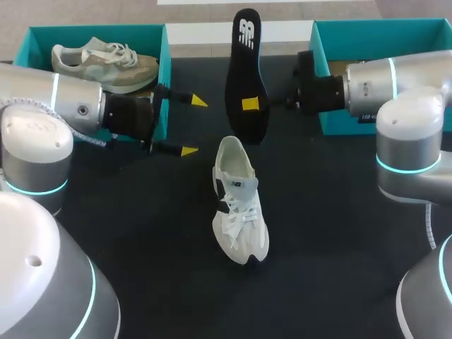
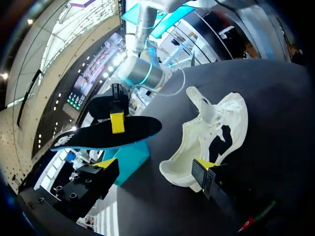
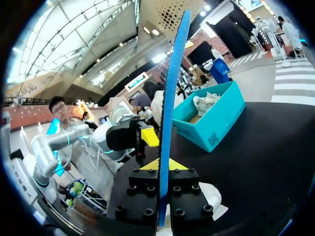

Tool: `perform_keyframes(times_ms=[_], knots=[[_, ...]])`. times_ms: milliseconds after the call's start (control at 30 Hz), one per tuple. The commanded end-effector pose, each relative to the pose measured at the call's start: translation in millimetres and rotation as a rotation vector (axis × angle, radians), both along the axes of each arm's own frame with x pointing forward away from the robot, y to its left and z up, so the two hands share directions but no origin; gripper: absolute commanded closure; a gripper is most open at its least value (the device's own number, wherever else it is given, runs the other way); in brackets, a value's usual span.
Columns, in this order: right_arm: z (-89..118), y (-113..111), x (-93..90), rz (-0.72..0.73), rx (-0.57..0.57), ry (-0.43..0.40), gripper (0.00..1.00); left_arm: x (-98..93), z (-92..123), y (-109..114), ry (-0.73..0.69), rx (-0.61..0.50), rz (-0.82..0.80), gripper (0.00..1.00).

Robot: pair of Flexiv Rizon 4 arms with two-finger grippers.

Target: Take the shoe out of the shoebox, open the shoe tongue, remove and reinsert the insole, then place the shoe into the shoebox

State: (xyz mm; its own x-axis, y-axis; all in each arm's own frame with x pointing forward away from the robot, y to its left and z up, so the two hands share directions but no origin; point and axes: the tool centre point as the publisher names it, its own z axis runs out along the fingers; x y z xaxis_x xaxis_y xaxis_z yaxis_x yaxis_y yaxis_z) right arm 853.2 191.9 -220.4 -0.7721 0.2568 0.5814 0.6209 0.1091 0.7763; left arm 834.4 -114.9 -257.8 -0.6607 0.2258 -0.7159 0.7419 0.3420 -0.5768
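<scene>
The right claw (image 1: 256,104) is clamped on the black insole (image 1: 244,70) about halfway along, holding it up off the counter (image 1: 141,233) just beyond the white shoe (image 1: 239,205). In the right wrist view the insole (image 3: 170,98) runs edge-on between the 2 fingers.

It looks thin, light and bendy to me, so I'd expect the free ends to flop or buckle if shoved; the middle grip seems sensible.

The shoe sits on the counter between the arms with its laces loose. It is probably soft and light enough to skid, so it wants steadying at the firmer heel. The left claw (image 1: 193,126) gapes empty beside it, near the teal shoebox (image 1: 166,56).
</scene>
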Motion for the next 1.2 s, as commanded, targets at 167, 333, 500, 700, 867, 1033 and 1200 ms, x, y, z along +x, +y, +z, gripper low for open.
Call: perform_keyframes(times_ms=[167, 333, 500, 700, 867, 1033, 1200], knots=[[-23, 19, 2.6, 0.036, -0.004, -0.125, 1.0, -13.0, -20, 12, 0.291, 0.066, 0.134, 0.0], [-37, 23, 1.1, 0.087, 0.01, -0.129, 1.0, -18.8, -39, 13, 0.383, 0.083, 0.194, 0.0], [-42, 24, -0.8, 0.085, -0.018, -0.131, 1.0, -22.3, -57, 13, 0.435, 0.096, 0.215, 0.0], [-42, 24, -0.8, 0.085, -0.018, -0.131, 1.0, -23.3, -71, 8, 0.489, 0.101, 0.26, 0.0], [-42, 24, -0.8, 0.085, -0.018, -0.131, 1.0, -28.5, -81, 4, 0.528, 0.125, 0.276, 0.0], [-54, 29, 4.5, 0.114, -0.011, -0.161, 1.0, -29.7, -90, 3, 0.549, 0.151, 0.292, 0.0], [-65, 36, 4.2, 0.152, -0.004, -0.19, 1.0, -30.5, -91, 2, 0.563, 0.168, 0.306, 0.0]])
